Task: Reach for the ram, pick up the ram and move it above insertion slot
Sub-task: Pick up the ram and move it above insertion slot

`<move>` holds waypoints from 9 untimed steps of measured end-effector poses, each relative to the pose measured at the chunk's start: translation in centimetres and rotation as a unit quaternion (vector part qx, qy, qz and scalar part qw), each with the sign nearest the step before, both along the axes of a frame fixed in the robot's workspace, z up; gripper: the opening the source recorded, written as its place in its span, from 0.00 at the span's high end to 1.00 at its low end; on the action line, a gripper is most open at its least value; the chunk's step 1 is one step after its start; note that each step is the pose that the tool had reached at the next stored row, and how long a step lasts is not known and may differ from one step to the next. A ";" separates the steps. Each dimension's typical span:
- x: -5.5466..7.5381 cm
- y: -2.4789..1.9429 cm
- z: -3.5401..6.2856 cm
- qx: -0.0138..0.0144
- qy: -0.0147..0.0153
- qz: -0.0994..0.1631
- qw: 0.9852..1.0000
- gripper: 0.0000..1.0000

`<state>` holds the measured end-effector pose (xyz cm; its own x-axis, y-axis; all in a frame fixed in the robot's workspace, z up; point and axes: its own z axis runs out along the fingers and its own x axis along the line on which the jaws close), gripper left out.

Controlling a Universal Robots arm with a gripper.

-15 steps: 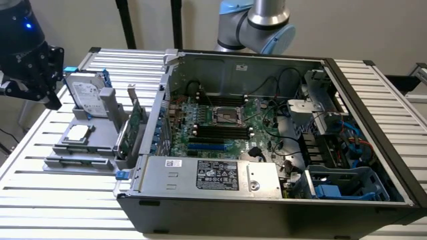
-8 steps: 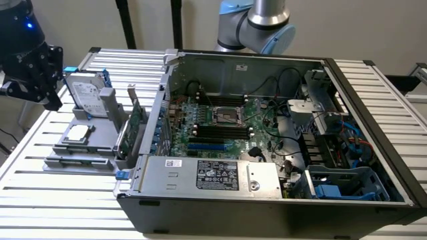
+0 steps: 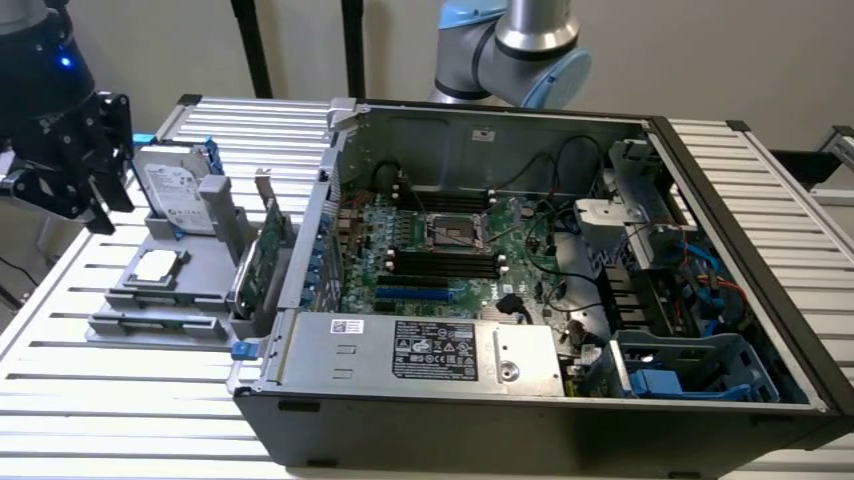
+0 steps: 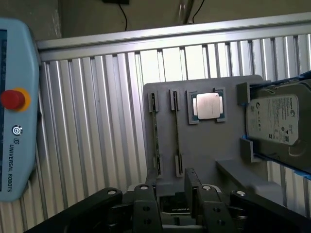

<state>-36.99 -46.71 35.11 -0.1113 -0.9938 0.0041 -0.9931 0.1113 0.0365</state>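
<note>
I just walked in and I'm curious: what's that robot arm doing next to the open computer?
The robot arm's gripper hangs open and empty above a grey holder on the slatted table, beside the open computer. The holder has two thin memory sticks standing on edge, a square chip and a hard drive. The gripper is nearest the memory sticks but isn't touching them. Nothing has been picked up yet.
</note>
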 end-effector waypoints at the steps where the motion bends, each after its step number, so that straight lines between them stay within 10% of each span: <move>1: 0.0 0.00 -0.18 0.000 0.000 0.000 1.000 0.63; 9: 0.0 0.00 -1.63 0.000 0.000 0.001 1.000 0.63</move>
<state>-36.99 -46.71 33.48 -0.1085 -0.9941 0.0042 -0.9934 0.1086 0.0366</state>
